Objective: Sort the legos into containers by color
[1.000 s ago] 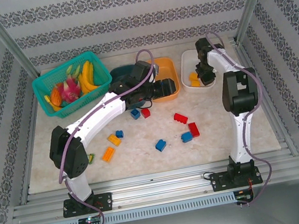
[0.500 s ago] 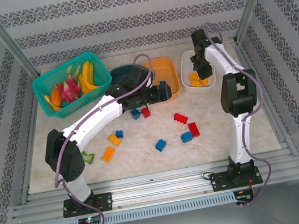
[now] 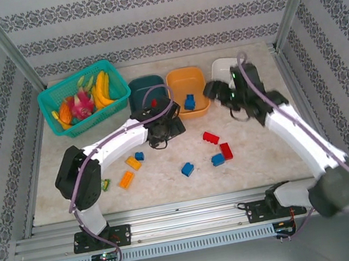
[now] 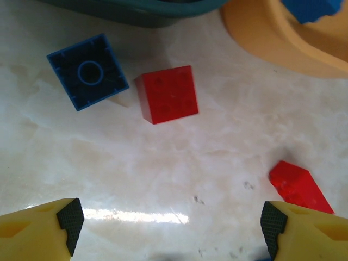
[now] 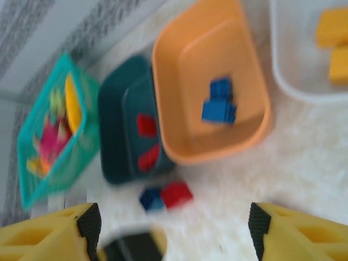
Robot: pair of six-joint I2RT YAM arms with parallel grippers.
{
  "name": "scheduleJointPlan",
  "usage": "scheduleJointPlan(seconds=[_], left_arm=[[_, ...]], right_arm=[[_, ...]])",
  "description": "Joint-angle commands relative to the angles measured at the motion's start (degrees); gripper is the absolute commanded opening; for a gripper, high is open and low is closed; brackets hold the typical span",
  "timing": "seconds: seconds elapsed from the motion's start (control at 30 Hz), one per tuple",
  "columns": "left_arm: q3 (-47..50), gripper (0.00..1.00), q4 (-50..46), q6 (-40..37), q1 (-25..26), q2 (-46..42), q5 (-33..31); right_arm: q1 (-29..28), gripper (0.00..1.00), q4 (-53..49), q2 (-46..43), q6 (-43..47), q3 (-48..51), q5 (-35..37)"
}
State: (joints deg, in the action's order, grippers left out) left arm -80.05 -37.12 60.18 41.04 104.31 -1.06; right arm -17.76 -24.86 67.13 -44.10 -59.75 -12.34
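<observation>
The mesh basket (image 3: pixel 70 87) of toy fruit stands at the far left of the table (image 3: pixel 163 182). Next comes the dark teal tub (image 5: pixel 111 125) holding two red bricks (image 5: pixel 145 125), then the orange tub (image 3: pixel 195 75) with blue bricks (image 5: pixel 217 103), then the white tub (image 5: pixel 299 70) with yellow bricks (image 5: pixel 331 27). The left hand (image 4: pixel 168 223) hangs wide and empty above a blue brick (image 4: pixel 87 72) and a red brick (image 4: pixel 167 94), which lie close together but not touching. Loose bricks (image 3: pixel 210 138) are scattered mid-table. The right hand (image 5: pixel 174 228), also wide and empty, hovers near the orange tub
</observation>
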Motion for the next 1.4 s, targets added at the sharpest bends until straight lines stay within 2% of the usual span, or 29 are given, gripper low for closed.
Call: scheduleJointPlan(seconds=[0.0, 0.13, 0.27, 0.57, 0.83, 1.1, 1.23, 1.33, 1.37], left_arm=[[-0.9, 0.88, -1.1, 7.7, 1.1, 3.6, -3.9], [-2.0, 0.86, 0.7, 10.9, 1.1, 7.0, -5.0], [-5.2, 0.82, -0.1, 12.4, 1.2, 9.9, -6.9], [-11.0, 0.76, -2.3, 16.2, 2.1, 15.3, -9.3], [-15.8, 0.63, -5.8, 17.1, 2.1, 19.1, -12.0], [-18.9, 0.61, -10.8, 16.8, 2.1, 21.0, -13.8], [-19.6, 0.60, -10.1, 15.3, 1.8, 22.1, -14.2], [-20.6, 0.52, -9.7, 14.3, 1.6, 23.2, -13.6], [-20.8, 0.47, -9.7, 14.1, 1.5, 23.5, -13.7]], right_arm=[[-2.0, 0.75, 2.1, -8.9, 8.2, 10.0, -10.4], [-2.5, 0.77, 0.1, -20.6, 5.0, 19.0, -11.6], [-2.6, 0.78, -1.0, -25.0, 3.6, 23.0, -12.6], [-2.3, 0.78, -1.5, -21.1, 6.5, 20.6, -14.0], [-1.5, 0.78, -1.3, -21.0, 6.1, 20.9, -15.0], [-0.1, 0.78, -1.5, -21.8, 5.4, 21.6, -15.5], [0.1, 0.78, -1.2, -21.2, 5.2, 21.6, -15.8], [0.2, 0.78, -1.2, -20.8, 5.2, 21.3, -15.7], [0.2, 0.78, -1.2, -20.7, 5.2, 21.3, -15.7]])
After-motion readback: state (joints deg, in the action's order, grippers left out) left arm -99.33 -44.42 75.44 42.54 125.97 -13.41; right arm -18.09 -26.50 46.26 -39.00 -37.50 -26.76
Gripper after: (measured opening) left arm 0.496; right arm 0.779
